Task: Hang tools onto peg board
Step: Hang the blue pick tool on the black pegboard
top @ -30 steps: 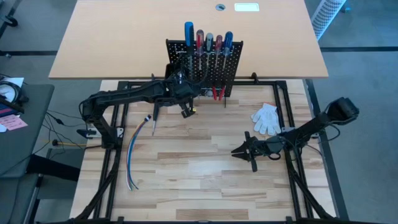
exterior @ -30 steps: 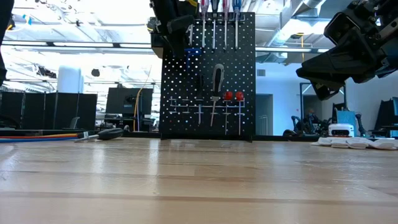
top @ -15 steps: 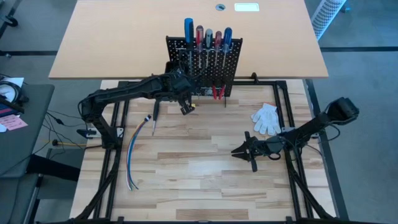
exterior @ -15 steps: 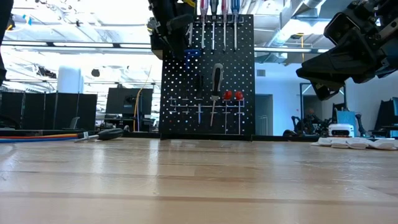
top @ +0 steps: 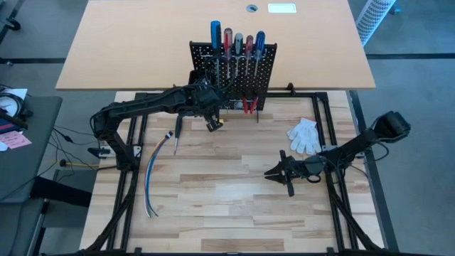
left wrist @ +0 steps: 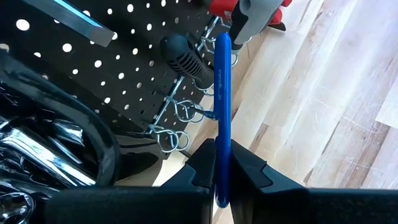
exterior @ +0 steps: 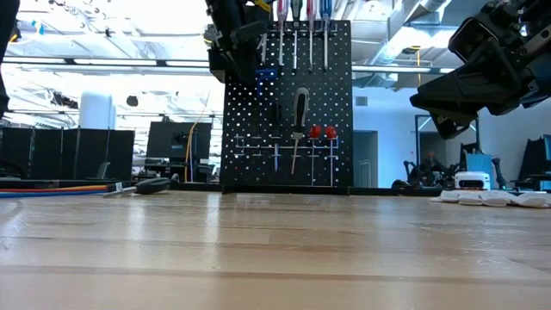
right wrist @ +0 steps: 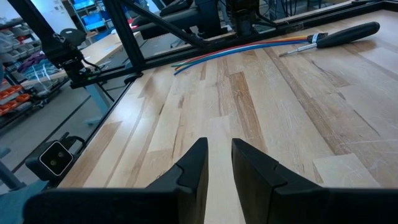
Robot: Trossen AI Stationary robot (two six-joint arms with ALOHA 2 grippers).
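The black peg board (top: 232, 71) stands upright at the table's far edge. Several screwdrivers (top: 237, 43) stand in its top rail and red-handled pliers (top: 248, 107) hang low on its face. My left gripper (top: 212, 122) hovers in front of the board's left part, shut on a thin blue tool (left wrist: 222, 112). The tool's free end reaches toward the board's wire hooks (left wrist: 177, 118). A black-handled screwdriver (top: 178, 131) lies flat on the table, left of that gripper. My right gripper (top: 274, 172) hangs low over the table's right half, open, nothing between its fingers (right wrist: 186, 171). My left gripper pinches the blue tool's near end (left wrist: 222, 177) between its two fingers, which lie along the bar. The gripper slants down toward the board from the near left. The bar juts straight out beyond the fingertips, clear of the table. Whether it touches a hook, I cannot tell.
A white glove (top: 304, 135) lies at the right, near the board. A bundle of loose cables (top: 153, 178) runs along the table's left side. A black-handled tool (left wrist: 183, 53) and a grey-handled one (left wrist: 249, 18) hang on the board beside the blue bar.
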